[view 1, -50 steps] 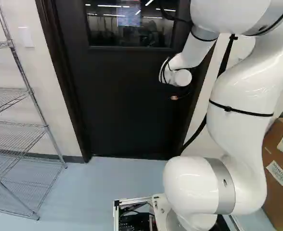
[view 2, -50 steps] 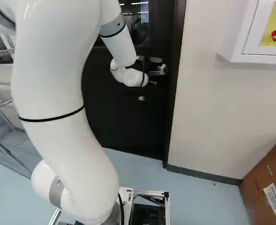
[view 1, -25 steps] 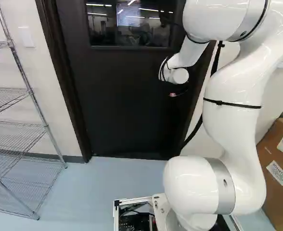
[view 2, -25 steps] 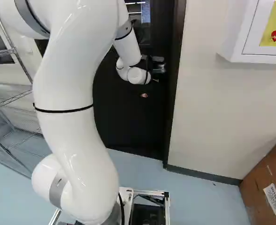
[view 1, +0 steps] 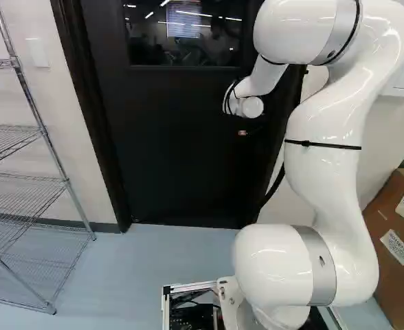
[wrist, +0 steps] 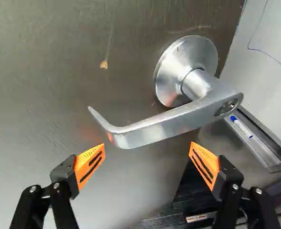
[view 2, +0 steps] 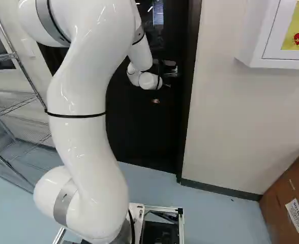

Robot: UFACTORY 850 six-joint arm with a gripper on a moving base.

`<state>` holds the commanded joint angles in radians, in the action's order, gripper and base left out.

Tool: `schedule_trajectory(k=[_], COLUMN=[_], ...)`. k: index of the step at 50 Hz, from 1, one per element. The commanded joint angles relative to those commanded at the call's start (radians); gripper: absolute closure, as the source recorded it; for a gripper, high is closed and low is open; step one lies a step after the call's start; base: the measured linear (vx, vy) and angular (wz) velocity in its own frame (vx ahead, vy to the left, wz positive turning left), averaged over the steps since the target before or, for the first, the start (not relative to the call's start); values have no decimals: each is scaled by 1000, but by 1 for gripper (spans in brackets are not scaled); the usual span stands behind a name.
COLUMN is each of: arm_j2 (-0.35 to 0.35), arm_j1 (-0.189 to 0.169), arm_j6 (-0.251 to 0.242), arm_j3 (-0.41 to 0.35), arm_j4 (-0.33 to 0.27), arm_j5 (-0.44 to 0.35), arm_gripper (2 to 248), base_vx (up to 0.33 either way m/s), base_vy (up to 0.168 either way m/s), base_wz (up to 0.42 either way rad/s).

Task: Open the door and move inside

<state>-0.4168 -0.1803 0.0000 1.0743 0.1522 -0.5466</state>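
Note:
The dark door with a window in its upper part stands closed in its frame in the left base view. My gripper is at the door's right side in the right base view, partly hidden behind the wrist. In the wrist view the gripper has its orange-padded fingers wide apart, with nothing held. A silver lever handle lies just ahead of them; its bent free end is nearer one finger, and its round mount sits on the door. Whether a finger touches the lever is unclear.
A wire shelf stands left of the door. Right of the frame are a wall, a white wall cabinet and a cardboard box. In the wrist view, a marker rests on a tray beside the door.
The arm's upper links have swung left in the left base view and right in the right base view; the wrist has shifted slightly. The base and door have not moved.

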Motion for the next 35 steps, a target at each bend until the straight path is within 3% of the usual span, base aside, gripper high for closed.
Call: schedule_trajectory(k=[35], arm_j2=[-111], arm_j1=[69], arm_j6=[0], arm_j3=[140], arm_j4=[-57], arm_j5=[0], arm_gripper=[3], base_vx=[0], base_vy=[0], base_wz=[0])
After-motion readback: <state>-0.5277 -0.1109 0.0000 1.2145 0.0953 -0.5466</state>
